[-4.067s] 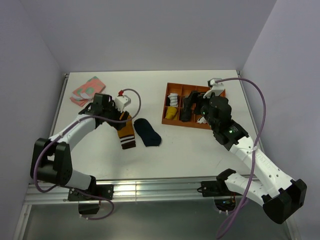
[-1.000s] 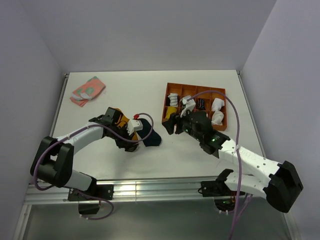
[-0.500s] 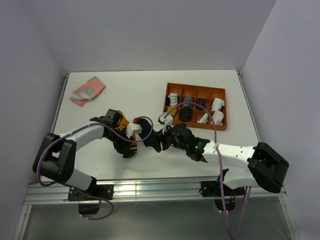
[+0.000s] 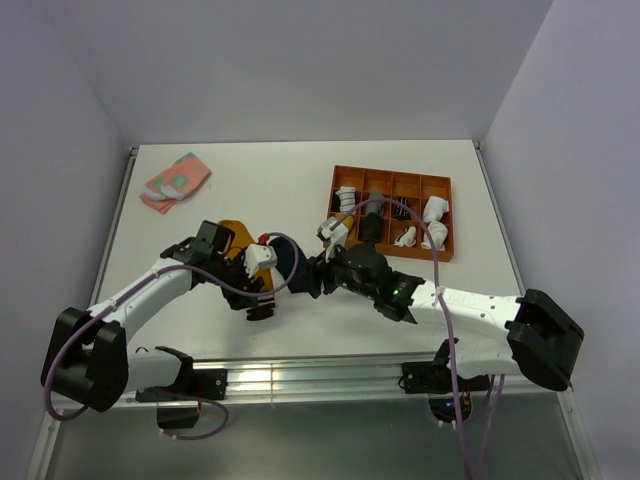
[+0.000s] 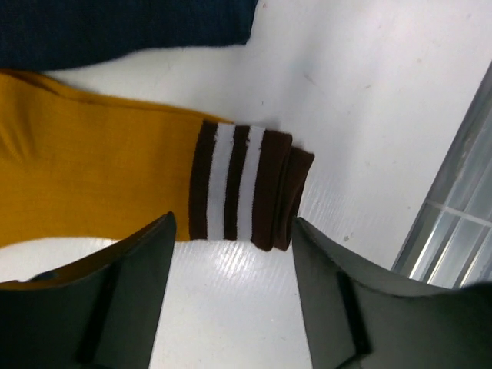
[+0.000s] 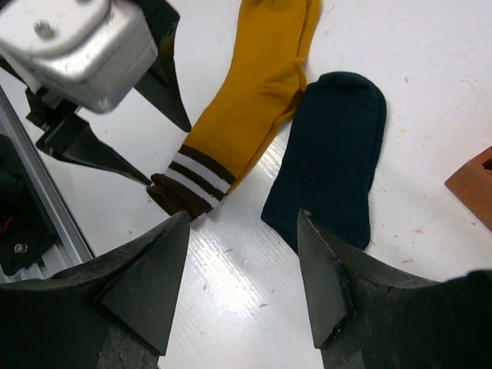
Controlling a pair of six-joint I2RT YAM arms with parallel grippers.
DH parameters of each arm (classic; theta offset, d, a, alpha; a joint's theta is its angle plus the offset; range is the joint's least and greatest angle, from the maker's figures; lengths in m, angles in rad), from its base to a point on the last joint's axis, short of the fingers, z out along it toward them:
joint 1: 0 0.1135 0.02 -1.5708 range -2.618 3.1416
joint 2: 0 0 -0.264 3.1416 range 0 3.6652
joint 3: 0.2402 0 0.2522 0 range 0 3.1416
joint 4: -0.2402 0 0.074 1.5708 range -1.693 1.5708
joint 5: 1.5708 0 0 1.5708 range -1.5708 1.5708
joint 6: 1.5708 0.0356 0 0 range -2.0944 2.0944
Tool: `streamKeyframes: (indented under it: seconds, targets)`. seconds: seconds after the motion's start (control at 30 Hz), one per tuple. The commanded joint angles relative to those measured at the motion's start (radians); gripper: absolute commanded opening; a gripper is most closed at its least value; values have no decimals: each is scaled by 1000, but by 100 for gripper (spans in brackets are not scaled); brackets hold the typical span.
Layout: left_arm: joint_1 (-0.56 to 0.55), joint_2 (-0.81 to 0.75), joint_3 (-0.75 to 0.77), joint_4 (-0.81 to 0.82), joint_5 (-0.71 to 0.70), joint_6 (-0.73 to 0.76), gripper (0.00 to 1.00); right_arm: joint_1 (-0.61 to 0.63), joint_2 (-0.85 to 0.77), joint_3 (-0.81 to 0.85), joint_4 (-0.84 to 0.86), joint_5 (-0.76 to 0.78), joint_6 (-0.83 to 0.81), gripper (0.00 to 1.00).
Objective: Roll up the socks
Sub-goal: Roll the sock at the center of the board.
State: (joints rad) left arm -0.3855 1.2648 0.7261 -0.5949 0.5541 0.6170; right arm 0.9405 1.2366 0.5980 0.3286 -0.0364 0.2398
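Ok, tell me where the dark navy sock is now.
In the right wrist view, the plain dark navy fabric sock lies flat on the white table, close beside the mustard-orange striped-cuff sock, on its right.

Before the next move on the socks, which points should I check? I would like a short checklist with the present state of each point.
1. Left gripper open and empty: ok.
2. Right gripper open and empty: ok.
3. Mustard sock lying flat: ok.
4. Navy sock stacked on the mustard one: not ok, it lies beside it.
5. Striped cuff lined up between the left jaws: ok.
6. Enough room between the two grippers: cannot tell, they are close together over the socks.
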Motion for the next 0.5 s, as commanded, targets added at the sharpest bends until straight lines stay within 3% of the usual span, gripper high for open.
streamKeyframes:
  seconds: [0.0,0.47]
  targets:
    - [-4,-59,-36,15,-52,49,69,14,-51,16,15,35,-8,65]
    - [-121,-170,-171,133,-132,38,79,14,-186,-50,-14,138,7,65]
